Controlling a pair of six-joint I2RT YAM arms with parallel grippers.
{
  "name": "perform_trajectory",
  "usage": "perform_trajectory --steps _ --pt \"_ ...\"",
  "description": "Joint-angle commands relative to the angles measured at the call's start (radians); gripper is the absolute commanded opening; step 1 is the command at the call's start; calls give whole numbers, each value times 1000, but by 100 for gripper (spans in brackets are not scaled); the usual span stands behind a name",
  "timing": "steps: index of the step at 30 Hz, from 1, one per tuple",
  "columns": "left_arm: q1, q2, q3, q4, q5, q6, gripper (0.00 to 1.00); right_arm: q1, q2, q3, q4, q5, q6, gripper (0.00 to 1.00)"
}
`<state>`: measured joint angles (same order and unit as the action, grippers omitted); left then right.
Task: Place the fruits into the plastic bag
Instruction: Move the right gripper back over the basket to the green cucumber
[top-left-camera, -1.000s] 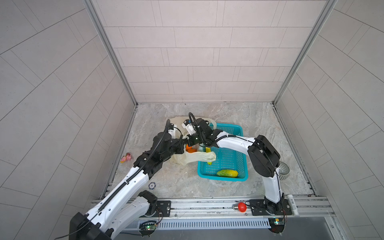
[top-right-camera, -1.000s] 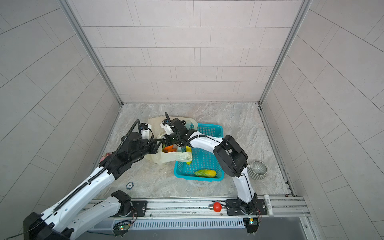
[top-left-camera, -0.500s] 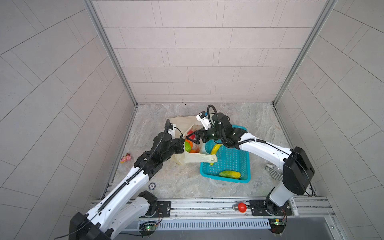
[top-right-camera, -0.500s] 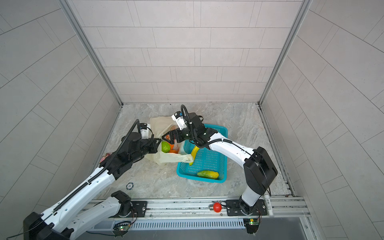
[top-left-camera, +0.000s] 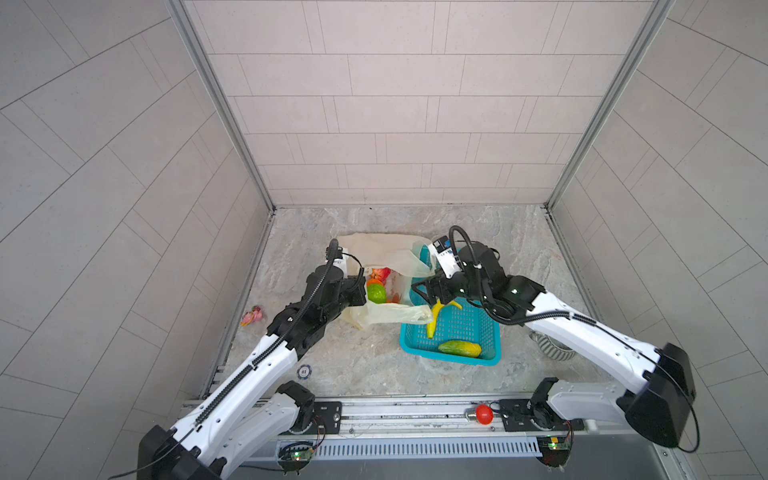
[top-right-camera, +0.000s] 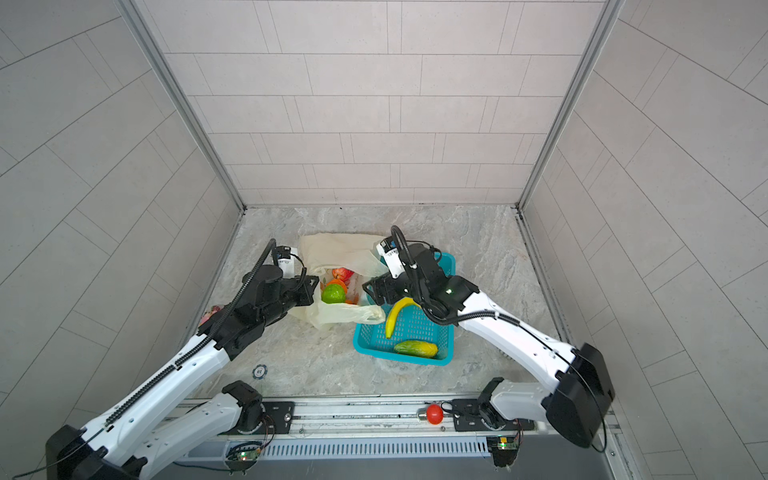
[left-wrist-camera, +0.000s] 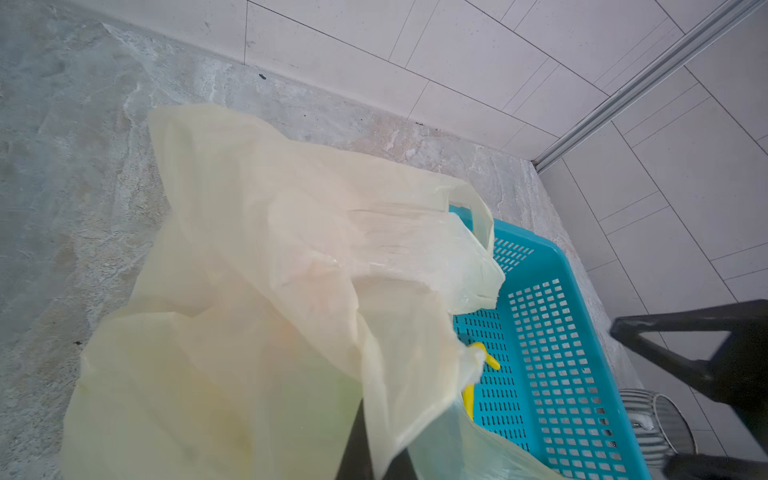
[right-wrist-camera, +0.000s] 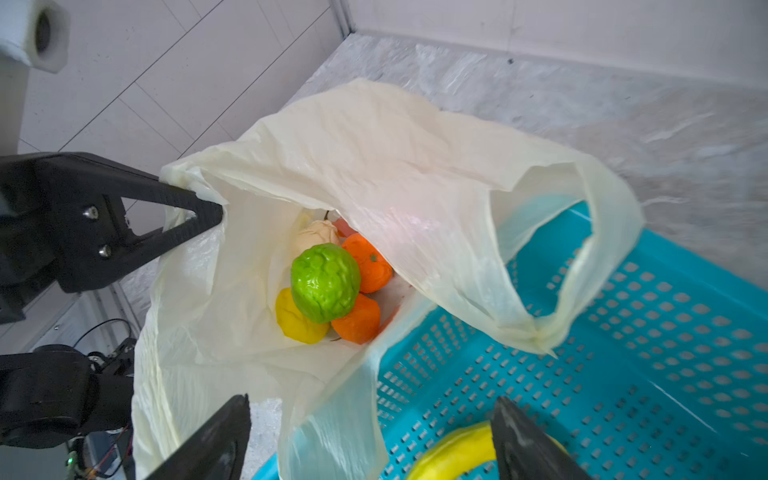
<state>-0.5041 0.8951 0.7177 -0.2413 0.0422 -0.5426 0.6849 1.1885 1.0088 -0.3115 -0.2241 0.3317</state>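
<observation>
Left claw (right-wrist-camera: 205, 208): clamped on plastic bag (right-wrist-camera: 374, 158) rim. Right claw (right-wrist-camera: 372, 409): jaws wide, banana (right-wrist-camera: 453, 457) between them in teal basket (right-wrist-camera: 623, 374); bagged fruits (right-wrist-camera: 325, 282) just ahead.

The plastic bag (right-wrist-camera: 374, 158) gapes wide toward the teal basket (right-wrist-camera: 665, 374). Its loose handle loop (right-wrist-camera: 615, 208) droops over the basket's corner, partly barring entry.

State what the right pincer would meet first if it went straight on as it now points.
Probably the plastic bag, its near flap draped over the teal basket; depth is unclear.
</observation>
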Motion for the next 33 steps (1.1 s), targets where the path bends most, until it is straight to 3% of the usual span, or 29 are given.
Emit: perform_trajectory --steps 1,6,18,27,33 --pt "2 4 -9 8 -12 2 0 -27 -45 -63 -105 110 -14 85" --pt "3 20 -1 7 2 6 0 -33 -1 -116 -209 226 -10 84" --pt "3 25 -10 26 5 20 0 -17 162 -76 -513 57 -73 81" --pt "3 38 -2 23 14 33 0 53 291 -102 -519 38 -49 81" --pt "3 19 -12 21 3 18 0 97 371 -95 -508 122 -62 79"
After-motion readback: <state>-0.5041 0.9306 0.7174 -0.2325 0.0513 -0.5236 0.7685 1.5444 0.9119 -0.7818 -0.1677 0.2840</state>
